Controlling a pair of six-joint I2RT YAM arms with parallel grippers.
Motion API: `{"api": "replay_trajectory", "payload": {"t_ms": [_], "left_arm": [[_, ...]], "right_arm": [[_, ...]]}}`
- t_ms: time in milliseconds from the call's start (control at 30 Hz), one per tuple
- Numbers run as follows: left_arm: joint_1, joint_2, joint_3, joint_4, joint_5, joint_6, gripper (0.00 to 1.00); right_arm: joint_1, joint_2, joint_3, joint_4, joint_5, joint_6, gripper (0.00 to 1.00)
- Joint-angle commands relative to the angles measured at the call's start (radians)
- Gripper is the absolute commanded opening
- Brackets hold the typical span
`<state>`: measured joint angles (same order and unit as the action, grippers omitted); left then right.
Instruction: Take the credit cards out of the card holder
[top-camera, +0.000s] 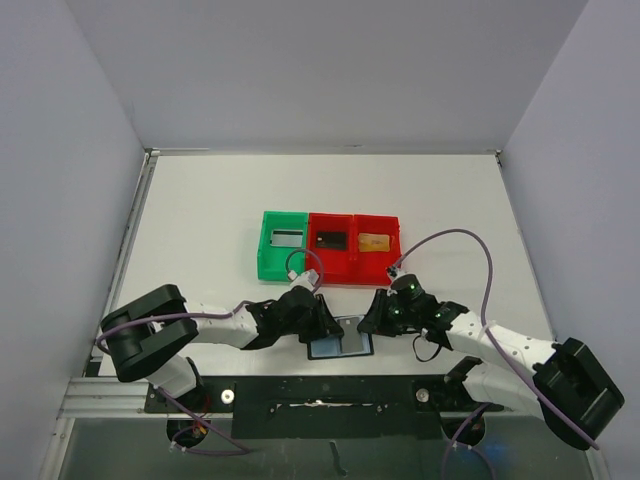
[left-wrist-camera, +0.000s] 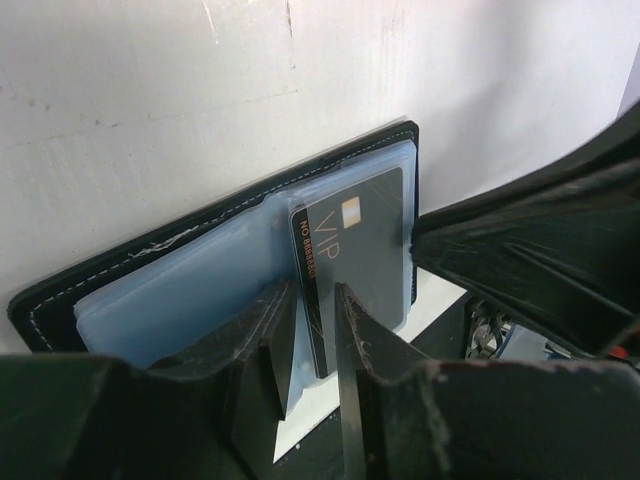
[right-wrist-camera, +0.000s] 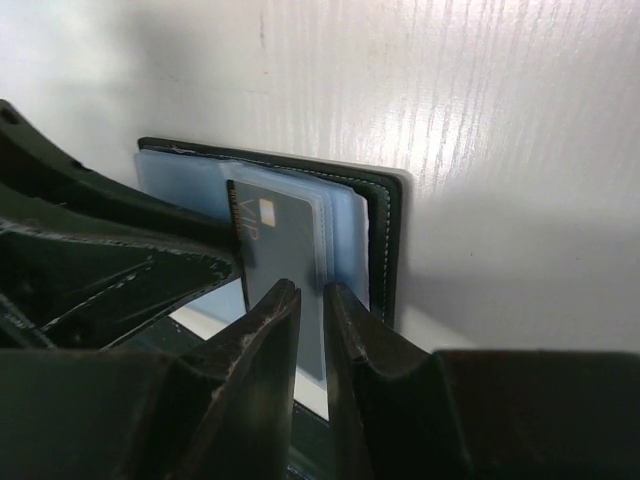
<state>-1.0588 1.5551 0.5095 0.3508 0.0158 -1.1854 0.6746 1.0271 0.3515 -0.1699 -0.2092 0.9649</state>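
The card holder (top-camera: 340, 347) lies open at the table's near edge, its black stitched rim (left-wrist-camera: 60, 300) framing blue-grey pockets. A dark grey VIP card (left-wrist-camera: 360, 230) lies inside one pocket. My left gripper (left-wrist-camera: 313, 292) stands narrowly open, with that card's near corner in the gap. From the other side my right gripper (right-wrist-camera: 312, 288) is also slightly open, its tips over the same card (right-wrist-camera: 285, 240) and pocket sleeve. In the top view the left gripper (top-camera: 325, 325) and right gripper (top-camera: 372, 322) flank the holder. Three more cards lie in the bins: greyish (top-camera: 287, 238), black (top-camera: 330, 240), tan-gold (top-camera: 374, 242).
A green bin (top-camera: 266, 262) and two red bins (top-camera: 330, 272) (top-camera: 392, 250) stand in a row just beyond the holder. A black base rail (top-camera: 320, 395) runs right in front of the holder's near edge. White walls close the table on three sides.
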Motion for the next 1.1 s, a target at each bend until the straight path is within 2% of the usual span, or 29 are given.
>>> {"api": "replay_trajectory", "payload": {"t_ms": [0,133,333,433,533,700,800,833,967,1067], "left_arm": [[-0.003,-0.041,0.012,-0.026,-0.018,0.023,0.24],[-0.003,-0.060,-0.011,-0.019,-0.029,0.011,0.24],[-0.001,-0.054,-0.019,0.023,-0.022,0.009,0.11],[-0.003,-0.038,0.010,0.001,-0.019,0.044,0.11],[-0.010,-0.023,0.087,-0.146,-0.067,0.089,0.14],[-0.010,-0.019,0.098,-0.137,-0.057,0.113,0.14],[-0.010,-0.013,0.100,-0.153,-0.060,0.113,0.01],[-0.010,-0.017,0.100,-0.165,-0.066,0.111,0.00],[-0.010,-0.042,0.080,-0.168,-0.081,0.108,0.00],[-0.010,-0.061,0.066,-0.153,-0.080,0.104,0.00]], "right_arm": [[-0.002,0.073,-0.022,0.111,-0.046,0.004,0.17],[-0.001,0.087,-0.041,0.106,-0.030,0.015,0.12],[-0.003,0.081,-0.043,0.106,-0.051,0.000,0.11],[-0.002,0.100,-0.035,0.112,-0.071,-0.010,0.11],[-0.001,0.112,-0.031,0.120,-0.080,-0.010,0.11],[-0.002,0.105,-0.019,0.120,-0.089,-0.009,0.12],[-0.004,0.095,0.019,0.052,-0.069,-0.038,0.13],[-0.004,0.089,0.036,0.019,-0.055,-0.050,0.13],[-0.004,0.053,0.105,-0.099,0.014,-0.081,0.16],[-0.005,0.024,0.119,-0.107,0.005,-0.087,0.20]]}}
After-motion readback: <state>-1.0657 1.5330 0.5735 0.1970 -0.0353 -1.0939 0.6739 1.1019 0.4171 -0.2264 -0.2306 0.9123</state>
